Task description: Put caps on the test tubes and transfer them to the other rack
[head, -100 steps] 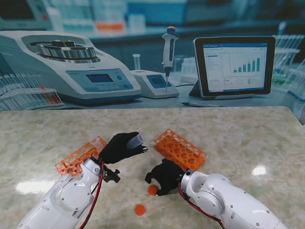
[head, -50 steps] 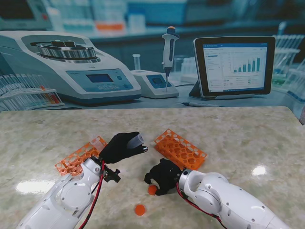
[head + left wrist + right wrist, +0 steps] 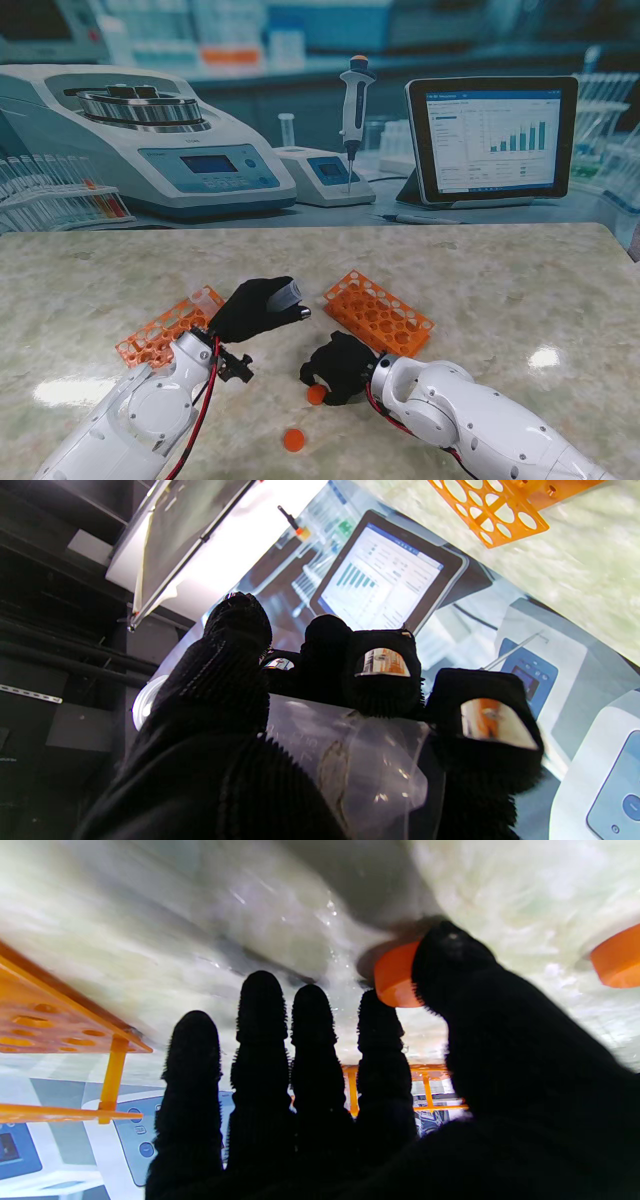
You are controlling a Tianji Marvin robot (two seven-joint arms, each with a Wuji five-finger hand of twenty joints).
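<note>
My left hand (image 3: 252, 310) is raised over the table, shut on a clear, uncapped test tube (image 3: 286, 293). In the left wrist view the tube (image 3: 350, 760) lies across the palm under the curled fingers (image 3: 382, 680). My right hand (image 3: 338, 366) is down on the table, to the right of the left hand. Its thumb (image 3: 450, 975) and index finger pinch an orange cap (image 3: 395, 975) against the table top; in the stand view the cap (image 3: 316, 394) shows at the fingertips. A second orange cap (image 3: 293, 439) lies nearer to me. One orange rack (image 3: 160, 330) is on the left, another (image 3: 380, 314) on the right.
Along the table's far edge runs a lab backdrop with a centrifuge (image 3: 150, 140), a pipette (image 3: 354, 110) and a tablet (image 3: 490, 135). The right rack (image 3: 50, 1030) stands close beside my right hand's fingers. The marble table top (image 3: 520, 290) stretches away to the right.
My right hand has slid a little to the left, and the orange cap at its fingertips has moved with it. The left hand and its tube have stayed put.
</note>
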